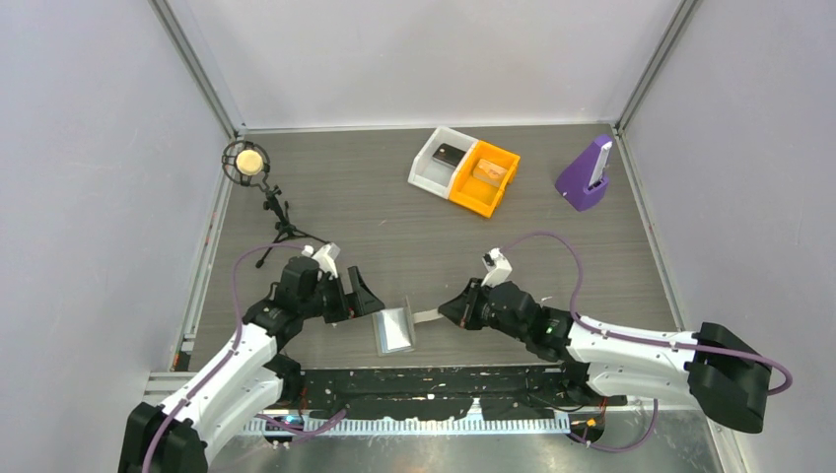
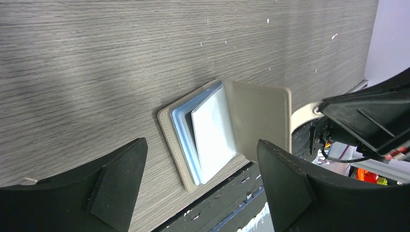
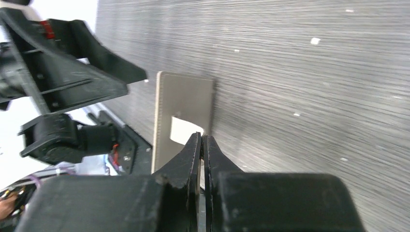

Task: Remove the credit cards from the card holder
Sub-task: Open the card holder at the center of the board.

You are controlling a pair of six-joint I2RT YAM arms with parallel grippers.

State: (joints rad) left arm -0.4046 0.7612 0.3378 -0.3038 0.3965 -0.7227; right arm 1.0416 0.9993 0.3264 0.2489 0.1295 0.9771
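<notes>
Grey-brown card holder lower centre of top view, cover half lifted. My right gripper pinched tight on its tab. My left gripper spread wide, just left of holder, empty.

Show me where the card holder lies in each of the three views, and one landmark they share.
Top external: card holder at low centre.
Left wrist: at the centre, partly open, blue panels showing.
Right wrist: left of centre, grey cover facing the camera.
Shared landmark: its pale tab, pinched in the right hand.
</notes>
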